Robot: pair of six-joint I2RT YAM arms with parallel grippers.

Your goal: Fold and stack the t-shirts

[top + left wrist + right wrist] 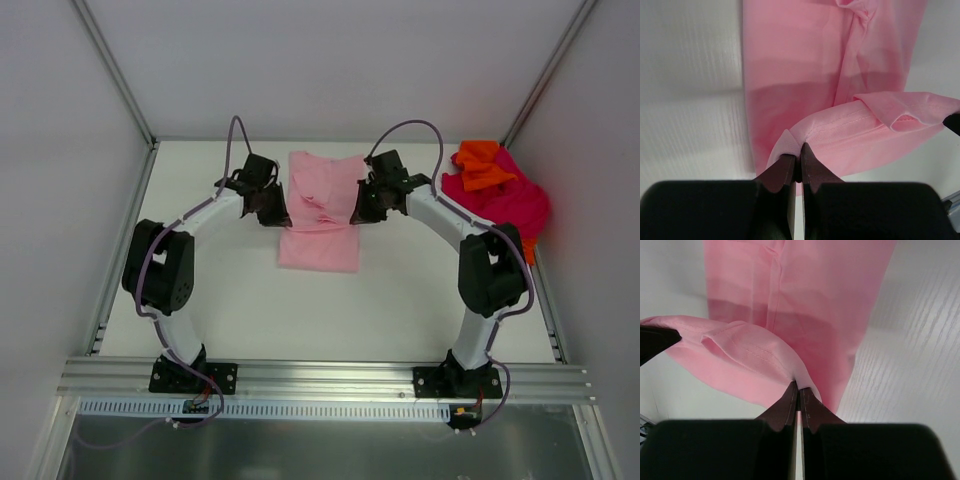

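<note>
White walls (330,70) close round a pale counter (400,310), and we take the light pink t-shirt (320,245) as our landmark. It lies near the middle of the counter, a little toward the far wall, as a narrow strip running lengthwise. Its near end rests flat on the counter and its far part is rumpled.

Our left tool (800,152) is clamped tight on a pinch of cloth at the left edge of the pink shirt. Our right tool (798,390) is pinched closed in the same way on the right edge, and a stitched hem rises from its tips. Between the two tools a band of the pink cloth is lifted off the counter and stretches across above the flat part of the shirt. That band sags a little and throws a darker stripe of shadow on the cloth beneath.

Well to the right of the pink shirt, against the right wall, we see the magenta-red t-shirt (510,205) crumpled in a heap. The bright orange t-shirt (482,165) is bunched on the far side of that heap, touching it. Neither touches the pink shirt.
</note>
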